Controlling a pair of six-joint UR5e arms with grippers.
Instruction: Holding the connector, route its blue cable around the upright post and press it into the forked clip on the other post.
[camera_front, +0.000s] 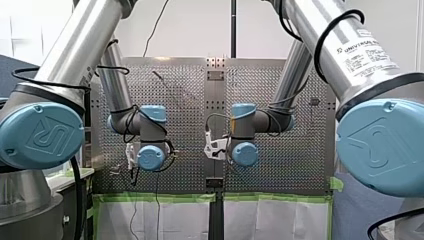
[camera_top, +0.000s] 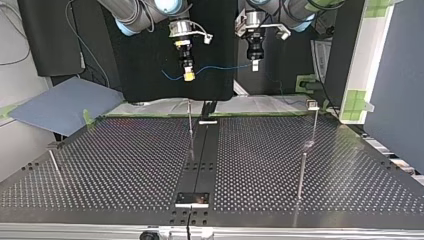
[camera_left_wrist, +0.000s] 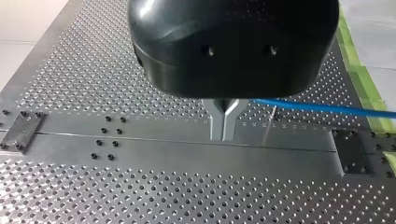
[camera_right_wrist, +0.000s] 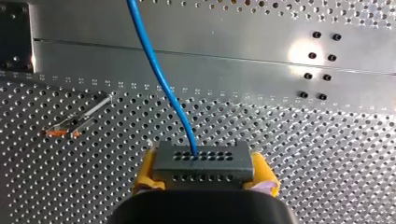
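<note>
1. Nearest the right wrist camera, my right gripper (camera_right_wrist: 204, 170) has its yellow pads (camera_right_wrist: 145, 173) closed on the grey, hole-dotted rectangular connector (camera_right_wrist: 202, 161). The hold looks square and firm.
2. From the connector's face the thin blue cable (camera_right_wrist: 159, 70) runs ahead through the air, above the perforated metal table (camera_right_wrist: 327, 154).
3. Across from it, my left gripper (camera_left_wrist: 223, 133) has its metal fingers drawn together at the tips. The cable passes just beside them, and I cannot tell whether it is pinched there.
4. Seen in the top view, both grippers hang high above the table, with the cable slung between them and touching no post.
5. Well below them, a thin upright metal post (camera_top: 190, 127) stands at the table's middle. A second slim post (camera_top: 315, 125) at that view's right carries at its top what is probably the forked clip (camera_top: 313, 104).
6. By my judgement the grasp is done. Wrapping the cable around the post and pressing it into the clip are both left.
</note>
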